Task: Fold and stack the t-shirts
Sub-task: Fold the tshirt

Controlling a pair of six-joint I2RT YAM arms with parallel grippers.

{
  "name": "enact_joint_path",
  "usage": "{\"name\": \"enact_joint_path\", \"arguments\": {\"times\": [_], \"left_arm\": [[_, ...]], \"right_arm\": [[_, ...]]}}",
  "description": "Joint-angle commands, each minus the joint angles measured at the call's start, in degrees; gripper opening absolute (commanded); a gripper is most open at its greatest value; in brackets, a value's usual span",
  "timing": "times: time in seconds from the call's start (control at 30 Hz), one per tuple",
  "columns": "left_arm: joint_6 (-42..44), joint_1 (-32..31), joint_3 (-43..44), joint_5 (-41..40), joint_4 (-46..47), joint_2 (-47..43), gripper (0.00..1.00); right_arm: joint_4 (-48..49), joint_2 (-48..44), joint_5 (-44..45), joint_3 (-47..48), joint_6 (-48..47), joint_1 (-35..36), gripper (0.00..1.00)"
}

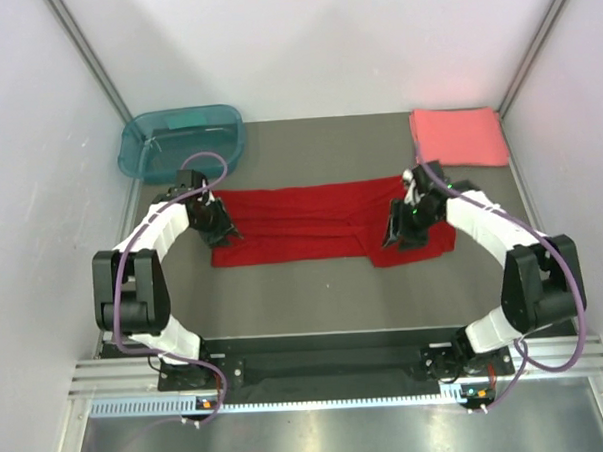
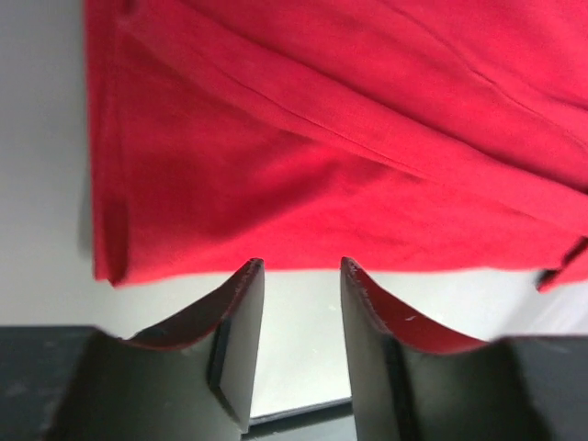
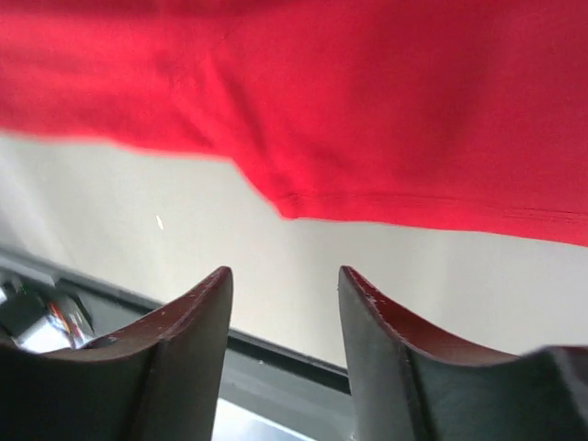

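overhead view: the deep red t-shirt (image 1: 311,221) lies as a long band across the middle of the grey table (image 1: 284,287), folded lengthwise, with creases running along it and its right end dipping toward the near edge. the coral-pink t-shirt (image 1: 459,136) sits as a neat folded rectangle in the far right corner, apart from the red one. a teal translucent tub (image 1: 182,141) stands in the far left corner. the left gripper (image 1: 219,226) is at the left end of the deep red t-shirt and the right gripper (image 1: 399,230) is over its right part. left wrist view: the left gripper (image 2: 301,266) has its jaws parted with nothing between them. bare table shows in the gap, and the near hem of the deep red t-shirt (image 2: 322,165) lies just at the fingertips, its left edge turned over in a narrow fold. right wrist view: the right gripper (image 3: 283,273) likewise stands parted and holds nothing. the stitched edge of the deep red t-shirt (image 3: 413,110) runs across beyond the fingertips, with a strip of bare table between cloth and fingers, and the upper left of the cloth is blurred.
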Motion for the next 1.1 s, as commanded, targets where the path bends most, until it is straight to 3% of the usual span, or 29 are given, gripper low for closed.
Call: {"name": "enact_joint_path", "arguments": {"times": [0.0,0.17,0.3,0.43,0.53,1.07], "left_arm": [[2.0,1.36,-0.96,0.09,4.19,1.65,0.42],[4.72,1.54,-1.75,-3.59,3.92,5.42,0.38],[6.22,1.8,-3.41,-6.05,4.36,7.63,0.37],[7.02,1.8,-4.03,-6.33,4.54,7.99,0.34],[6.84,1.8,-3.95,-6.06,4.63,6.58,0.34],[6.14,1.8,-1.58,-3.6,2.52,4.56,0.35]], "right_arm": [[9.96,0.92,-3.31,-4.69,4.91,3.46,0.46],[11.47,-1.0,1.51,-9.61,8.26,1.71,0.4],[10.59,-6.1,3.63,-13.13,9.23,-5.66,0.34],[9.1,-8.66,4.51,-14.37,7.22,-15.92,0.38],[7.25,-7.61,5.21,-12.79,3.88,-19.55,0.41],[9.0,2.67,6.27,-8.48,-4.13,-22.82,0.37]]}}
